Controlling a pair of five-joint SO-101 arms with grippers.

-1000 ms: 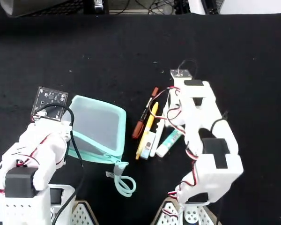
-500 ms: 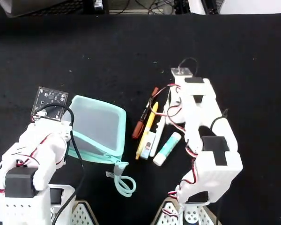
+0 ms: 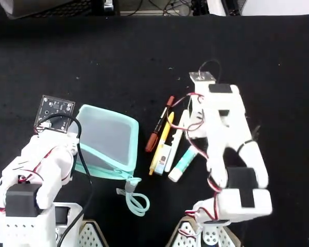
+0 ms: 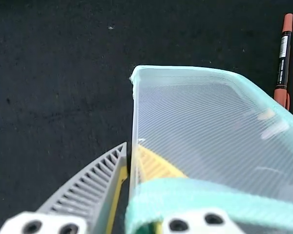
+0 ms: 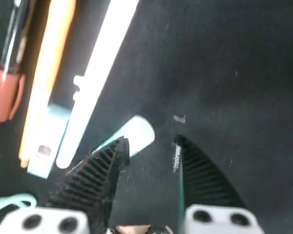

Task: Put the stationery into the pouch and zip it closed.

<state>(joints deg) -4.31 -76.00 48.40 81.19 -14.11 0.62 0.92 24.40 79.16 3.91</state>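
The translucent teal pouch lies open at the left, seen close up as pouch. My left gripper is shut on its near edge, one finger outside the wall and the other inside. To the right lie a brown pen, yellow pen, white pen, a small blue-and-white piece and a teal glue stick. My right gripper stands open low over the mat. The glue stick's white end sits just beside one fingertip, with nothing between the fingers.
The pouch's teal zip cord loops on the black mat toward the front, between the two arm bases. Bare mat stretches behind and to the right of the pens. Cables and equipment line the far edge.
The glue stick slid a little toward the front and now lies freer of the right arm. The right arm shifted slightly right. The left arm and pouch kept still.
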